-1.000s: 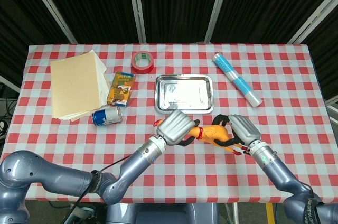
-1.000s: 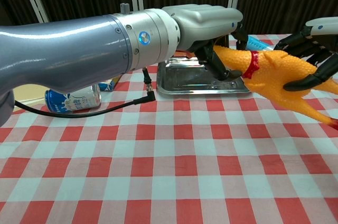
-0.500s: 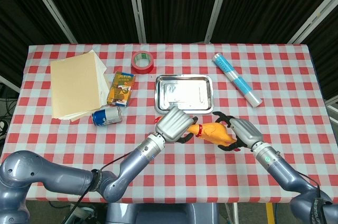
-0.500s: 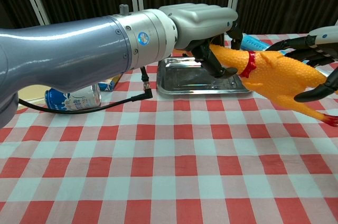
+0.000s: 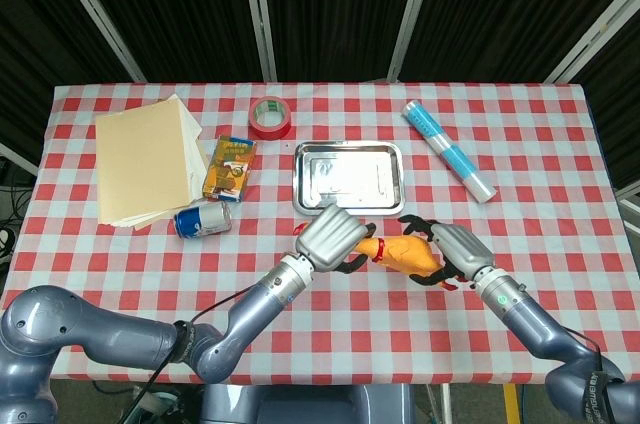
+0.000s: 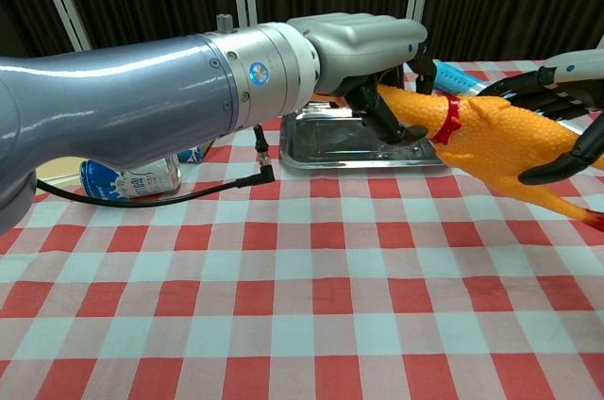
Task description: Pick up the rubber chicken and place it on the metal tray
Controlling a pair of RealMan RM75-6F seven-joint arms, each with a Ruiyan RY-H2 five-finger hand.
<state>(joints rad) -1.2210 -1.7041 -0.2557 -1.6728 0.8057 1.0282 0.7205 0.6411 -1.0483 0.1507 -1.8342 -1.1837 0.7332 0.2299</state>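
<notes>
**Desk:** Where is the chicken?

**Photographer:** The chicken (image 5: 400, 254) hangs above the checked cloth (image 5: 560, 184), just in front of the tray (image 5: 348, 176), between the two hands and clear of the tray. Its head and neck with the red band point toward the left hand (image 5: 330, 239); its body and legs run toward the right hand (image 5: 455, 249). In the chest view the chicken (image 6: 491, 141) lies tilted, head higher, feet lower toward the right edge.

**Desk:** And the hands?

**Photographer:** The left hand (image 6: 363, 46) is clamped on the chicken's head end, dark fingers (image 6: 387, 117) curled around the neck. The right hand's fingers (image 6: 557, 141) are spread open on the far side of the body; one dark fingertip lies across the rump. Only the left hand holds the toy.

**Desk:** The tray?

**Photographer:** It sits flat near the middle of the cloth, shiny, nothing on it. In the chest view the tray (image 6: 321, 150) shows behind the left hand.

**Desk:** What else lies around the tray?

**Photographer:** Left of the tray stand a small box (image 5: 230, 168) and, nearer the front, a can (image 5: 202, 220) on its side. Beyond those, further left, is a stack of folders (image 5: 145, 159). Behind the tray and a little left lies a red tape roll (image 5: 270, 117). Right of the tray, a rolled tube (image 5: 449, 151) lies at a slant.
</notes>
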